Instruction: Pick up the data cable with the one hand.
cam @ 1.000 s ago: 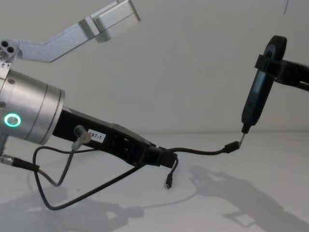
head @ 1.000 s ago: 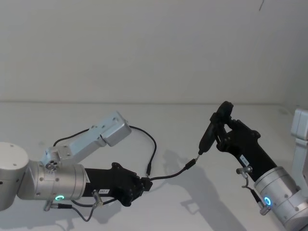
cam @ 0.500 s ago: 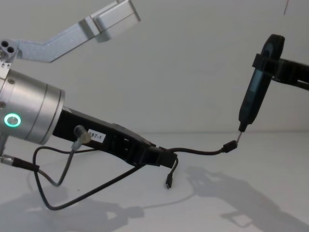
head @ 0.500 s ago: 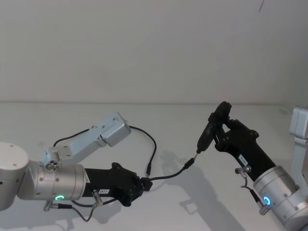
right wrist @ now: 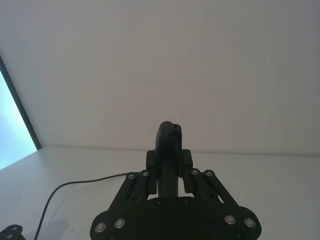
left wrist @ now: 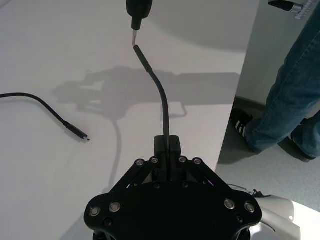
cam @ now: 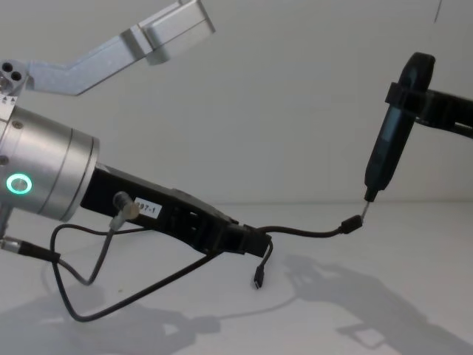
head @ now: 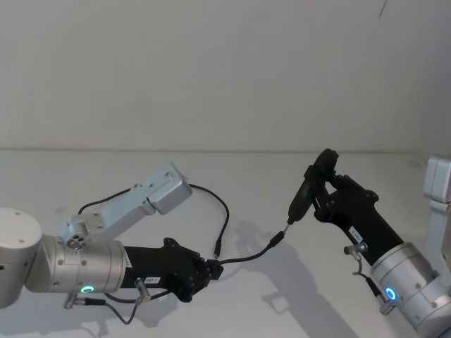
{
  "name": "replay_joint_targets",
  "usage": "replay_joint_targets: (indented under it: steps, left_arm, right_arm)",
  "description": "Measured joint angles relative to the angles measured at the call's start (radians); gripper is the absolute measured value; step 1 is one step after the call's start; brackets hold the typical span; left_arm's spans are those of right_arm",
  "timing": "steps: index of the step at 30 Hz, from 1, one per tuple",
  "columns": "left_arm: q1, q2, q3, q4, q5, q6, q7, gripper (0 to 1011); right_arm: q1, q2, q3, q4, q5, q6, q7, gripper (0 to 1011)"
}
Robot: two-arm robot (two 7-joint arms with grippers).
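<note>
Left gripper [head: 210,270], head view: closed on one data cable [head: 248,255], gripping it partway along. One short length runs right to a plug [head: 278,239] held above the table [head: 282,183]; the long remainder loops back past the grey bracket [head: 134,201] toward the table's left side, its other plug [head: 218,248] lying free. Two grippers are counted. Right gripper [head: 308,193] is clamped on one slim black tool [head: 308,191], tip pointing down at the raised plug. Against the frame half a second earlier, the tool tip sits about as near that plug; the left gripper is unchanged.

Left wrist view: fingers pinch the cable [left wrist: 162,107]; the tool's metal tip [left wrist: 135,37] is just beside the plug end, contact cannot be told. The free plug [left wrist: 80,134] lies on the table. A person's jeans and shoe [left wrist: 280,107] stand past the table's edge.

Right wrist view: the tool [right wrist: 168,150] stands between the closed fingers.

Chest view: the cable [cam: 310,234] arcs from the left gripper [cam: 251,242] up to the tool tip [cam: 367,198].
</note>
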Motion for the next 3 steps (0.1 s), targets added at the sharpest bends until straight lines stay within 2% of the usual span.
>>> replay_joint_targets:
  steps: [3]
  left_arm:
    - [0.0,0.0,0.0,0.0,0.0,0.0,0.0,37]
  right_arm:
    - [0.0,0.0,0.0,0.0,0.0,0.001,0.0,279]
